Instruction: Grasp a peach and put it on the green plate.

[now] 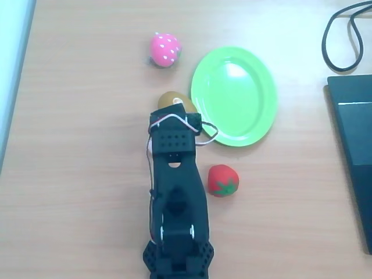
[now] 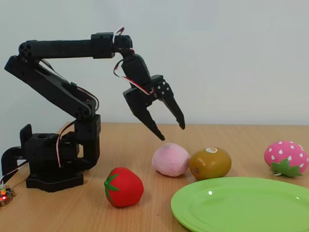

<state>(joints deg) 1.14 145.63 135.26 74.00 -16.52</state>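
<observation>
On counter, peach (image 2: pixel 170 159): soft, light, squashy; grab round middle.
Jaws: gripper (image 2: pixel 172 129) open, hovering at peach's 12 o'clock.

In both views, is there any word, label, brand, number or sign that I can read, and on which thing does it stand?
No text can be read in either view.
Small sticker on top of the brown kiwi-like fruit: orange and white, print too small to read.
Peach, strawberry, tomato, green plate, gripper: no writing seen.
</observation>
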